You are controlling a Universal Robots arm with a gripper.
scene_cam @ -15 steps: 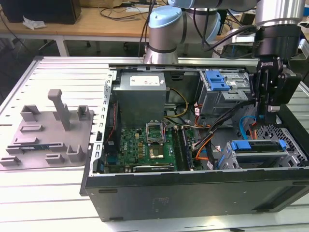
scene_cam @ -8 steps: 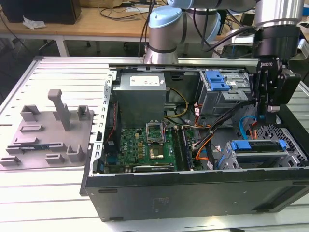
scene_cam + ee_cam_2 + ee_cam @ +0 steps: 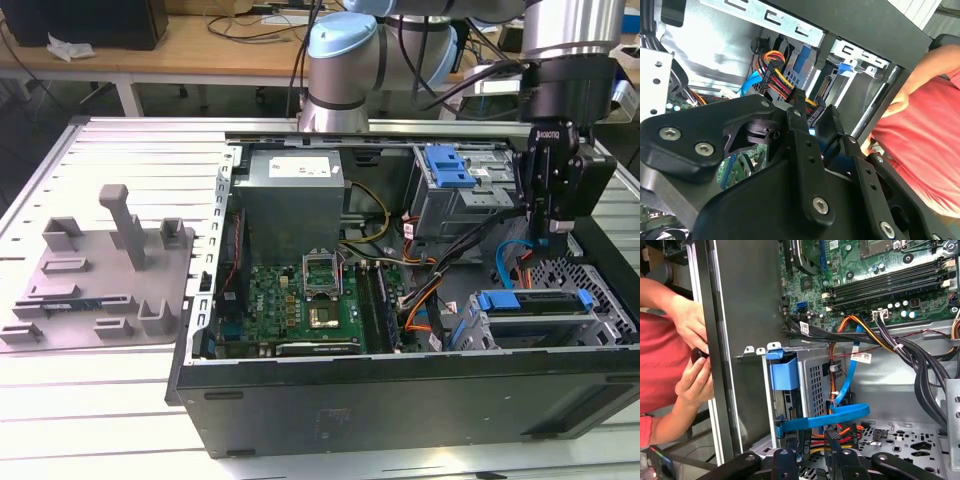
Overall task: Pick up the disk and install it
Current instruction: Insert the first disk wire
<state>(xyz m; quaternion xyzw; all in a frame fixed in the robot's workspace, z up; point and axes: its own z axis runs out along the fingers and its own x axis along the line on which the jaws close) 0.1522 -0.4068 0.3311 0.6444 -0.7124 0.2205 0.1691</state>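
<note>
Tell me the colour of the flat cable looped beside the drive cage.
Bright blue; the flat cable shows best in the first wrist view.

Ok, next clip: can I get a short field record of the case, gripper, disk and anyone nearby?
case: open computer case on the table
gripper: low inside the case, just above the drive cage
disk: blue-framed, sitting in the drive cage below the gripper
holder tray: grey, on the table outside the case
person: hands just outside the case wall
</note>
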